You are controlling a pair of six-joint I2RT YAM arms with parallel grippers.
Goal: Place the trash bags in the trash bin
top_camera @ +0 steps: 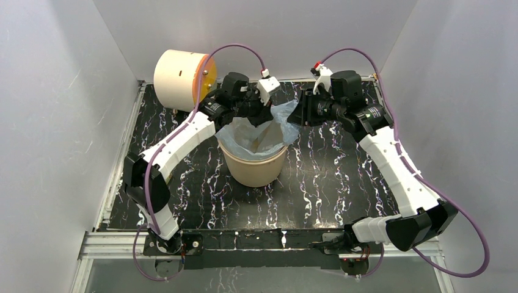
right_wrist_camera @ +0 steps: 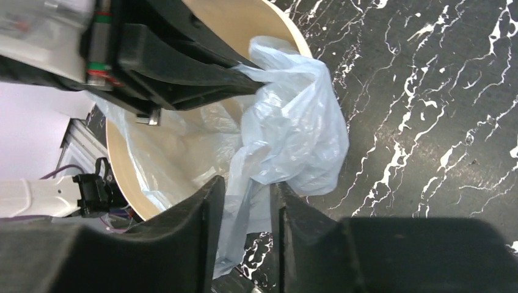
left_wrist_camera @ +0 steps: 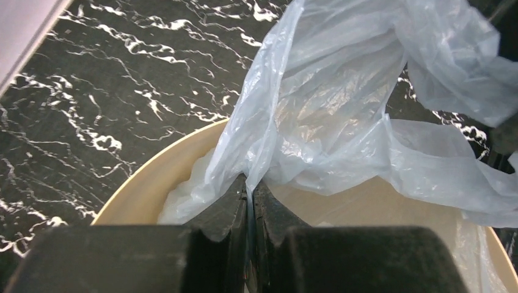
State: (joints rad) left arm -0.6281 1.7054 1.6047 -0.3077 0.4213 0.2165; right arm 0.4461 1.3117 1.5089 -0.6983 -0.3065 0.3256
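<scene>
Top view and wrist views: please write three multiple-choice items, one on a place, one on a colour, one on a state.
1. Where is the cream drum? A. far-left corner B. near-right corner C. between the arm bases
2. What colour is the trash bag? A. black B. pale blue C. green
3. The left pincer is: A. wide open B. holding the drum C. shut on the bag
Answers: 1 A, it sits far left by the wall; 2 B, translucent bluish film; 3 C, it pinches the film above the trash bin.
</scene>
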